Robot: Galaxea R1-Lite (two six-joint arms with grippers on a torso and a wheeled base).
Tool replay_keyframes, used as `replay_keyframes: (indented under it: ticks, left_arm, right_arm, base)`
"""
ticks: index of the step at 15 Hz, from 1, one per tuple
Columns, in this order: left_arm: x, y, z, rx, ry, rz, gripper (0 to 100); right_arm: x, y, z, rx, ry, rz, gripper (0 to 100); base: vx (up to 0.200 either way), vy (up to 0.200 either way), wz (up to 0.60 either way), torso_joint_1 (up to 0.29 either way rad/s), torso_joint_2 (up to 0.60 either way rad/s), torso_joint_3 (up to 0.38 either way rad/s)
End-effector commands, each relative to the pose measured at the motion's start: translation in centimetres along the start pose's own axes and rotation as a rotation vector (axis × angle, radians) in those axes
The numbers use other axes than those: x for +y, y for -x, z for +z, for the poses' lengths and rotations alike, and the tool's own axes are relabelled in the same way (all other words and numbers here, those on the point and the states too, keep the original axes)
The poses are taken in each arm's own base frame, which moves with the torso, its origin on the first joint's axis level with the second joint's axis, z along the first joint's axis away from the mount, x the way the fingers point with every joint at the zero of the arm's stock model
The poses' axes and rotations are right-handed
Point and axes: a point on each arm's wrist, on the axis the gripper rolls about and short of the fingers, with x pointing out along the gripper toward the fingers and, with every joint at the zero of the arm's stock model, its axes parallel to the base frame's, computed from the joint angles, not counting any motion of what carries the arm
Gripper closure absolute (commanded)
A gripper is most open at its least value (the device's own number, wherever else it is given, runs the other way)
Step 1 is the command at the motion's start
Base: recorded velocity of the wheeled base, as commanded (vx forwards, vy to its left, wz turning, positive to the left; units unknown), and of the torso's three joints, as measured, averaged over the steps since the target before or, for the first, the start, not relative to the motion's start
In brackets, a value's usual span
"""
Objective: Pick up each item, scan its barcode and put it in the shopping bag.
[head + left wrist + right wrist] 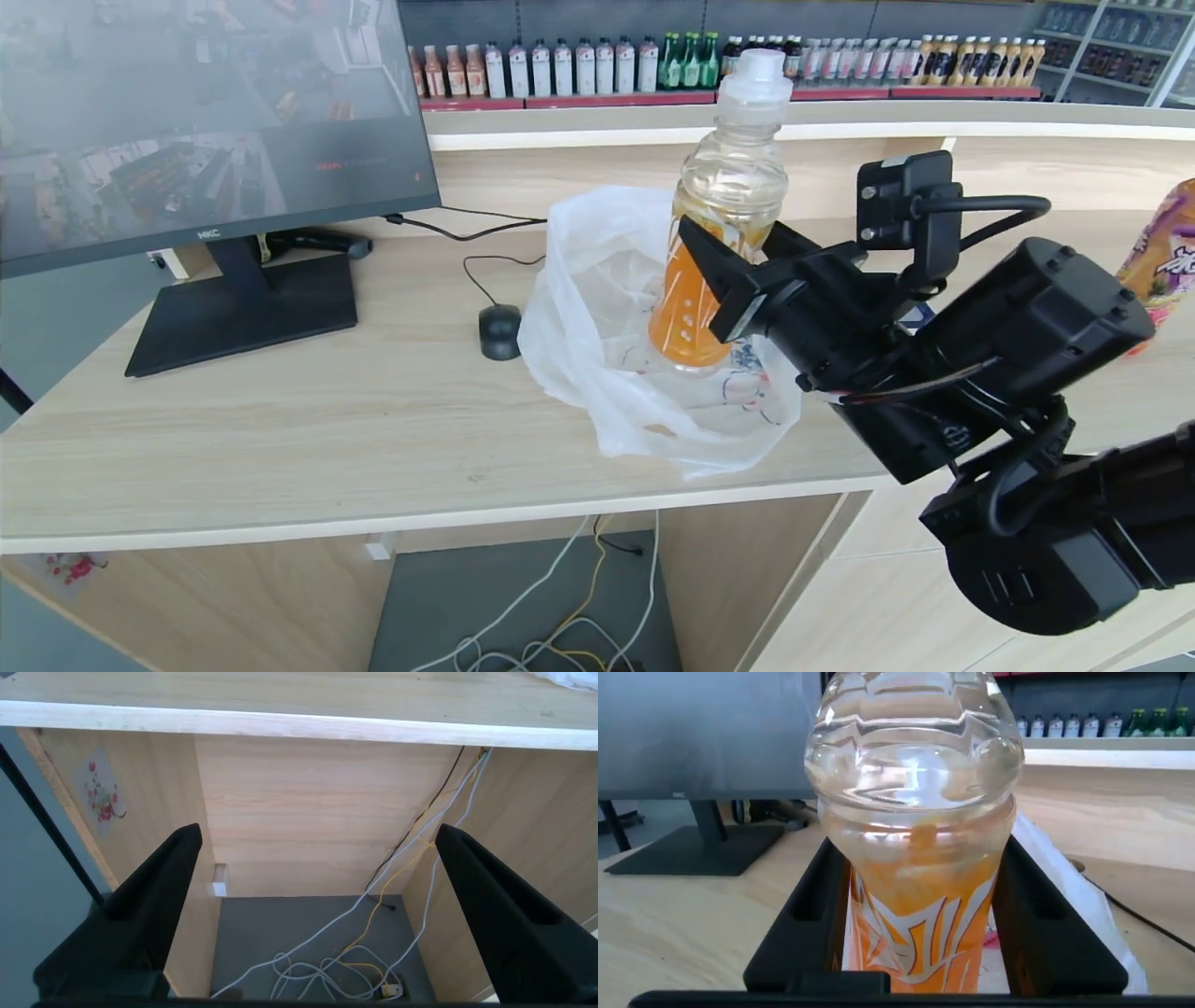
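An orange drink bottle (724, 215) with a white cap stands upright over the white plastic shopping bag (607, 317) on the counter. My right gripper (738, 271) is shut on the bottle around its orange label. In the right wrist view the bottle (920, 859) sits between the two black fingers (808, 924). My left gripper (318, 905) hangs open below the counter edge with nothing between its fingers, facing the space under the counter. I cannot tell whether the bottle's base touches the bag.
A monitor (187, 121) on a black stand occupies the counter's left, with a handheld scanner (317, 245) behind the stand and a mouse (499, 331) beside the bag. Another packaged item (1162, 252) lies at the right edge. Cables (355, 952) hang under the counter.
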Motion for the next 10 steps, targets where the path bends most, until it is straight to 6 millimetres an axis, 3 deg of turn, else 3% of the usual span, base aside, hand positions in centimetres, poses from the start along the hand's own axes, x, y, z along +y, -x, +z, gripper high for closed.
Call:
replay_keyframes:
  ticks: [1,9,10]
  left_arm:
    - [0.0,0.0,0.0,-0.001,0.0,0.001,0]
    - [0.0,0.0,0.0,-0.001,0.0,-0.001,0]
    - [0.0,0.0,0.0,-0.001,0.0,-0.001,0]
  right_arm:
    - [-0.2,-1.2,-0.7,0.019,0.008,-0.011,100]
    - [-0.3,-7.3,-1.3,0.079,0.025,-0.026,100]
    - [-0.3,-7.3,-1.3,0.079,0.025,-0.026,100]
  base:
    - [0.0,0.0,0.0,0.0,0.0,0.0]
    - [0.0,0.0,0.0,0.0,0.0,0.0]
    - [0.0,0.0,0.0,0.0,0.0,0.0]
